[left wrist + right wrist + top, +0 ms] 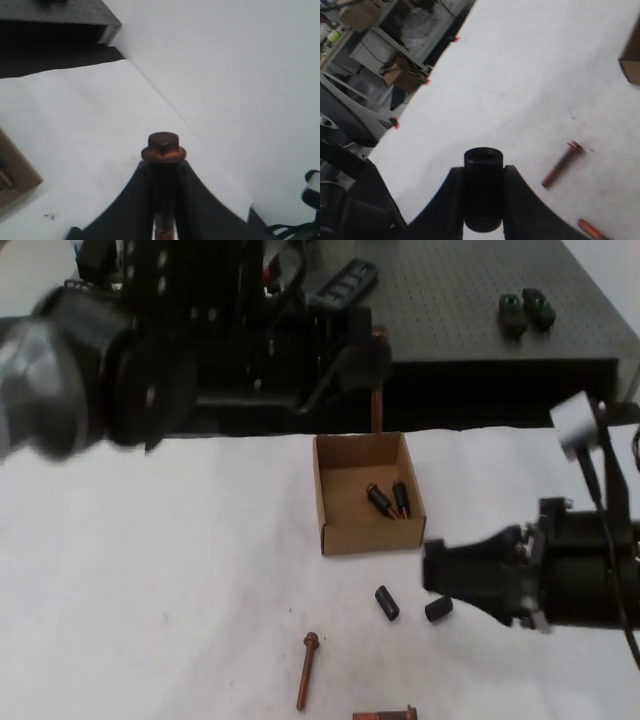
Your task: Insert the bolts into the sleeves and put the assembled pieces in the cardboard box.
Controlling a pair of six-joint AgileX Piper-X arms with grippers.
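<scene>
Bolt (163,147) in the left gripper (164,170): fingers closed on the shank just under the flanged head, head proud of the tips, so the free threaded end can presumably be offered to a bore; a corner of the cardboard box (15,180) lies low and off to one side of this gripper, near but apart; right gripper (482,172) clamped on a black sleeve (483,195), gripped round its barrel with the open bore clear of the fingertips, which I judge is deliberate, leaving the mouth free to take the bolt; each arm thus carries one half of a pair, and the step in hand looks like bringing the two together, not yet joined; the high view puts the right gripper low over the white sheet (150,570), the box just beyond and to the inside of it; two assembled pieces (380,498) (401,498) lie side by side on the box floor, so part of the job is done; two loose sleeves lie on the sheet below the held one, not touching it; a loose bolt (307,670) rests farther out from the right gripper, and a second bolt (385,713) lies at the near edge; both seem to be stock for later rounds; mating likely calls for close alignment of shank and bore, since a tilt could jam the bolt at the sleeve's mouth.
</scene>
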